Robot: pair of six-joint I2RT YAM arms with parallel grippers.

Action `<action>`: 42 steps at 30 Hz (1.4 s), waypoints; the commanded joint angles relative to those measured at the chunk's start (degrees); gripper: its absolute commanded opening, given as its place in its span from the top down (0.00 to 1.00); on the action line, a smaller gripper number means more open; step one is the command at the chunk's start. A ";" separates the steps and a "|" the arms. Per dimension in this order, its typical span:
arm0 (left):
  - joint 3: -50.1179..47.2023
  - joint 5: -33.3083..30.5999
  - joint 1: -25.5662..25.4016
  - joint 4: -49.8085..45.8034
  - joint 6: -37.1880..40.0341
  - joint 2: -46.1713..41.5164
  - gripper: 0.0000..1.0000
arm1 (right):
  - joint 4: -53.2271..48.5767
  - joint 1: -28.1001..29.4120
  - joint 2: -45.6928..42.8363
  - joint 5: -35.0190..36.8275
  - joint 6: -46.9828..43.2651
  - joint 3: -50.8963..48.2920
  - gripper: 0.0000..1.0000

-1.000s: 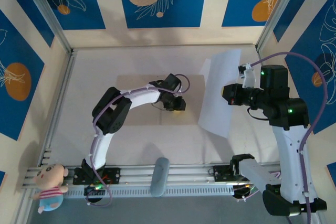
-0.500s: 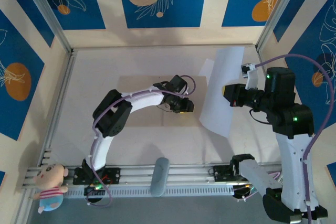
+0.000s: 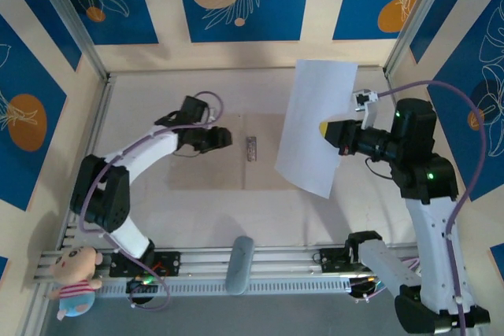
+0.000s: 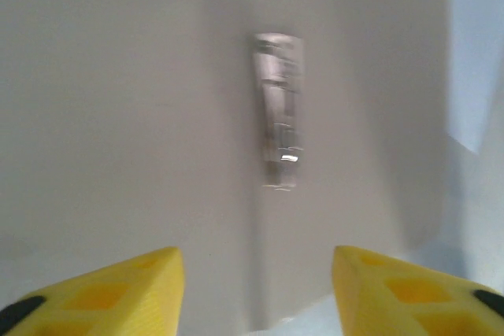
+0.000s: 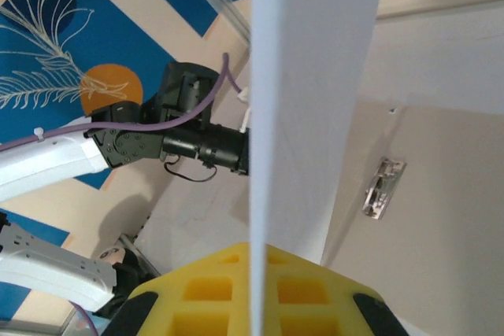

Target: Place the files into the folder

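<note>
Tally time: two arms, five singles!
Counting the left arm point(image 3: 142, 151) and right arm point(image 3: 429, 210), then one white sheet point(image 3: 315, 127) in sight, one folder point(image 3: 228, 171), one clip point(image 3: 251, 148), one plush toy point(image 3: 75, 275), one grey bar point(image 3: 239, 265).

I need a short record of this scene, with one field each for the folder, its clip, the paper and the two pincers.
folder: flat on the table, no paper on its visible part
metal clip: near the folder's middle, uncovered
white sheet: lifted off the table, tilted, lower part over the folder's right side
right pincer: shut on the white sheet
left pincer: open, empty, above the folder's left part
</note>
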 commanded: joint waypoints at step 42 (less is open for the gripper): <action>-21.01 -1.77 19.47 -2.11 4.51 -16.22 0.28 | 19.95 33.89 53.32 37.14 -23.38 17.55 1.00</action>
